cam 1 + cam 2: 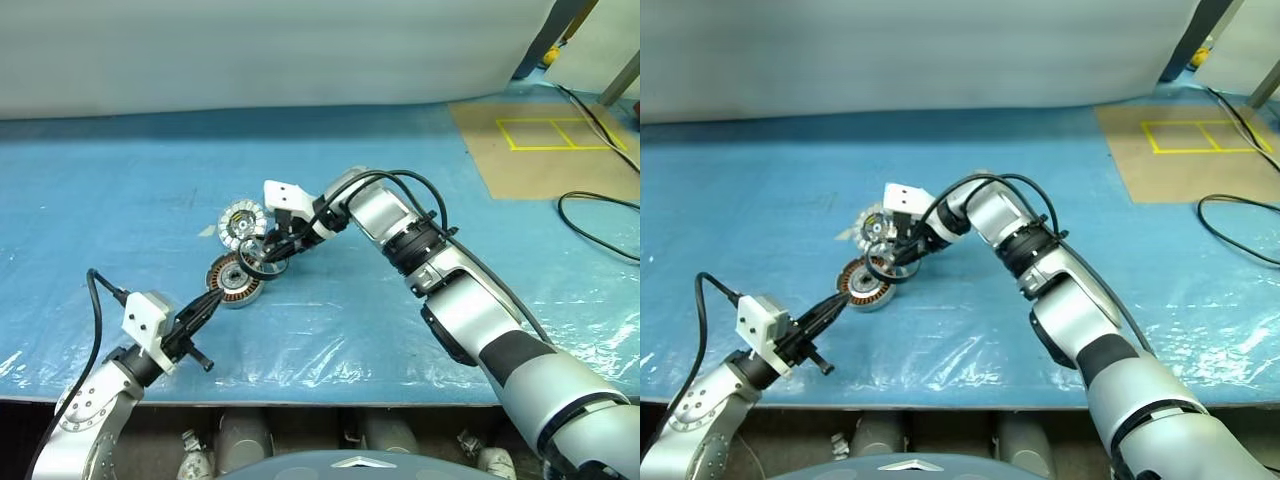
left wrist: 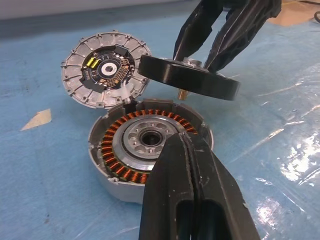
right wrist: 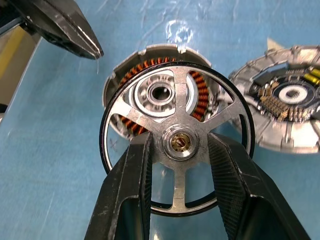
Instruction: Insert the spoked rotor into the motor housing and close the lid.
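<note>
The spoked rotor point(image 3: 178, 141), a black ring with silver spokes, hangs tilted just above the motor housing point(image 3: 160, 92), apart from it. My right gripper point(image 1: 892, 255) is shut on the rotor's hub, one finger point(image 3: 135, 170) on each side. The housing point(image 1: 235, 280) lies on the blue sheet with its copper windings facing up. Just behind it lies the lid point(image 1: 241, 225), its ribbed face with a circuit board facing up. My left gripper point(image 1: 218, 297) is shut and empty, its tips at the housing's near rim.
The table is covered in a blue plastic sheet point(image 1: 400, 330). A brown board with yellow tape point(image 1: 540, 145) lies at the back right, and a black cable point(image 1: 600, 225) loops beside it. The table's front edge runs just behind my left wrist.
</note>
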`<state>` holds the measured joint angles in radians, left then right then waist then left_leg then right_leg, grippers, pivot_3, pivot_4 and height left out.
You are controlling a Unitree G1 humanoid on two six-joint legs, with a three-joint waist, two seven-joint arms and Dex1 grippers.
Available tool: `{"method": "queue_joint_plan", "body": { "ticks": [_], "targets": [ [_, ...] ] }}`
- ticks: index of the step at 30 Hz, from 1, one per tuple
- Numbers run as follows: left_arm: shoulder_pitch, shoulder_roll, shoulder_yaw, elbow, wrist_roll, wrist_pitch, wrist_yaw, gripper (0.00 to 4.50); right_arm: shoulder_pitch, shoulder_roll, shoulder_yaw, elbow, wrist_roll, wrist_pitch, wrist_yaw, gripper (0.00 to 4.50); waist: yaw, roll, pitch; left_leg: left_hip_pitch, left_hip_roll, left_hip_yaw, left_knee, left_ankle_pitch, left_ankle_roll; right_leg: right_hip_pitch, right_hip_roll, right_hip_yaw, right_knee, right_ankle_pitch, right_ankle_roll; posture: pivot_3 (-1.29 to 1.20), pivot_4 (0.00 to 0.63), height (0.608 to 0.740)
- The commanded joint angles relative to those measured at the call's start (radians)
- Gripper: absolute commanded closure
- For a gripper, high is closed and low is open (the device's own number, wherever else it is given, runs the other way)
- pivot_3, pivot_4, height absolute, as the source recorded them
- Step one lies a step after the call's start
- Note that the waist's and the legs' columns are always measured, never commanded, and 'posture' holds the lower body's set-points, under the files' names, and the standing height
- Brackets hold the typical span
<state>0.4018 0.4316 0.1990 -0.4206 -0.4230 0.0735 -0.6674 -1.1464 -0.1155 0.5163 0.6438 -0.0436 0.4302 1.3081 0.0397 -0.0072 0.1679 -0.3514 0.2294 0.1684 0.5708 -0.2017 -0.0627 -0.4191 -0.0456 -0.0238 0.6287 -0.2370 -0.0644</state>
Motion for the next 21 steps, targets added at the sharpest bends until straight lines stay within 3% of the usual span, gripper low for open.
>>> {"method": "queue_joint_plan", "body": {
  "ticks": [1, 21],
  "targets": [
    [0.018, 0.004, 0.038, -0.016, -0.014, -0.027, -0.005, 4.50, -0.048, 0.041, -0.033, 0.009, 0.013, -0.033, -0.014, 2.80, 0.000, 0.000, 0.000, 0.000, 0.000, 0.000, 0.000, 0.000, 0.000, 0.000, 0.000, 0.000, 0.000, 0.000, 0.000, 0.00, 0.150, 0.740],
    [0.031, -0.002, 0.055, 0.033, -0.009, -0.071, -0.025, 4.50, -0.044, 0.126, -0.028, 0.029, 0.009, -0.040, -0.041, 2.80, 0.001, 0.000, 0.000, 0.000, 0.001, 0.000, 0.000, 0.000, 0.000, 0.000, 0.000, 0.000, 0.000, 0.000, 0.000, 0.00, 0.150, 0.740]
  ]
}}
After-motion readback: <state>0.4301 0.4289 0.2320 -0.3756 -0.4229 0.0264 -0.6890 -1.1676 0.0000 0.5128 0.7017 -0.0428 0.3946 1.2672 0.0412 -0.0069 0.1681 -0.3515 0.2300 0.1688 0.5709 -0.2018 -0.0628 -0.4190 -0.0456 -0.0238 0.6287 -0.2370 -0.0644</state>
